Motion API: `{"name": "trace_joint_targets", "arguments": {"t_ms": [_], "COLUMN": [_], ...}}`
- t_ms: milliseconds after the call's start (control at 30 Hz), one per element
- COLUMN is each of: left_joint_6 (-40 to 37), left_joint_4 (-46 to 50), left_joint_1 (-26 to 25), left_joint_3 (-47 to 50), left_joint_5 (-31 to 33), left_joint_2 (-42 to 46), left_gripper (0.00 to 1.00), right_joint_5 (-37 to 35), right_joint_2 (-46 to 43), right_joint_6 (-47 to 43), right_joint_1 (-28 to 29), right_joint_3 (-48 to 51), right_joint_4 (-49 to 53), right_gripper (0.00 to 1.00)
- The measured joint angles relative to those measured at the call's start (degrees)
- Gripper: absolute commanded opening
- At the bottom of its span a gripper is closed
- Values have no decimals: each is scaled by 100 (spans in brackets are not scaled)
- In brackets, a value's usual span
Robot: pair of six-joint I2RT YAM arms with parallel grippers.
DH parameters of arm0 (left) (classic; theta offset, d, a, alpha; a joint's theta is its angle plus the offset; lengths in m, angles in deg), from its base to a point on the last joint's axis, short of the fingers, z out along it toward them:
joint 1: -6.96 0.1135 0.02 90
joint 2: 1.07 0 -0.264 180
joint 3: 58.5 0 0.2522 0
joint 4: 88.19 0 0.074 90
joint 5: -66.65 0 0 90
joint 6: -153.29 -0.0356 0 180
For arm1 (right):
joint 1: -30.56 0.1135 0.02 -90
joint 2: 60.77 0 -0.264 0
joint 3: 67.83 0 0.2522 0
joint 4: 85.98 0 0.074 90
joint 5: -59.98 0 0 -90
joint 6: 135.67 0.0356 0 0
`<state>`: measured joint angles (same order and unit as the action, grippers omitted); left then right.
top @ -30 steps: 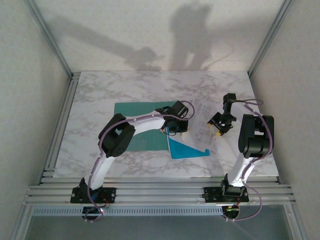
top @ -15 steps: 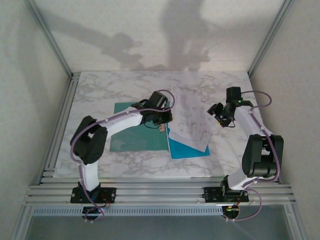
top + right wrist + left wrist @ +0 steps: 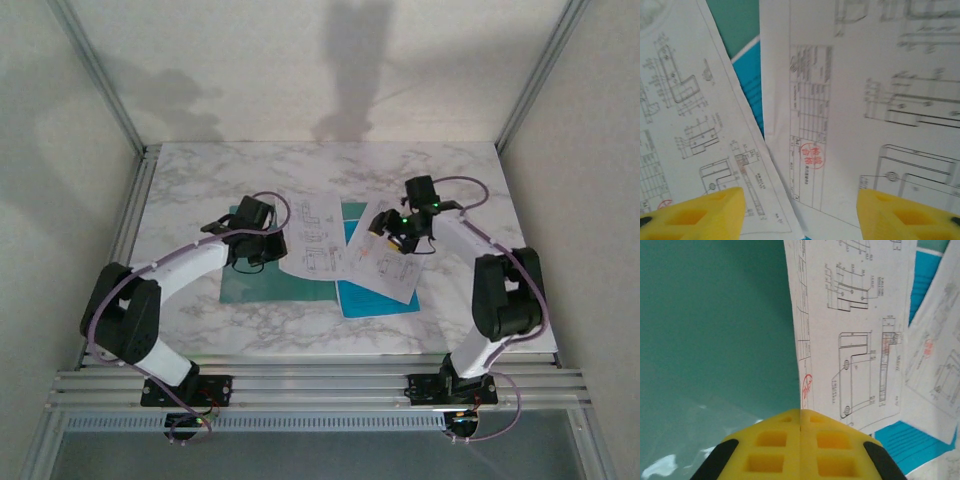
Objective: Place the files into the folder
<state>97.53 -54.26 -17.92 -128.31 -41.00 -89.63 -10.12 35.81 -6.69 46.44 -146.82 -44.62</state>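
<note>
The left gripper [image 3: 270, 247] sits over the folder [image 3: 245, 280], which lies flat on the desk [image 3: 190, 190], left of centre. In the left wrist view its jaws are clenched on the near edge of a white sheet [image 3: 315, 245]. Most of that sheet rests across the folder's right part, on top of it rather than tucked in, as far as I can tell.

Right of the folder is the cyan sheet [image 3: 375, 298], flat on the desk and largely covered by a second white sheet [image 3: 385, 268], whose corner overlaps the first. The right gripper [image 3: 392, 235] hovers above that second sheet with its jaws released and spread wide, grasping nothing.

The sheets look light, thin and limp. They would likely sag or curl if lifted by one edge, and slide easily over each other and the smooth folder. A pinch at a free edge or corner seems the best hold, taking care not to crease the paper or drag its neighbour along. The folder looks somewhat stiffer, though just as flat.

Count: one folder, two white sheets that I can tell apart, one cyan sheet.
</note>
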Motion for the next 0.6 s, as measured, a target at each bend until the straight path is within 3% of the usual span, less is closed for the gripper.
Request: {"name": "trace_joint_targets", "arguments": {"t_ms": [600], "left_joint_6": [-326], "left_joint_4": [243], "left_joint_1": [299], "left_joint_3": [542], "left_joint_5": [319], "left_joint_2": [223], "left_gripper": [0], "right_joint_5": [122], "right_joint_2": [1932], "right_joint_6": [260], "right_joint_1": [1314], "right_joint_3": [-1563], "right_joint_4": [-280], "right_gripper": [54]}}
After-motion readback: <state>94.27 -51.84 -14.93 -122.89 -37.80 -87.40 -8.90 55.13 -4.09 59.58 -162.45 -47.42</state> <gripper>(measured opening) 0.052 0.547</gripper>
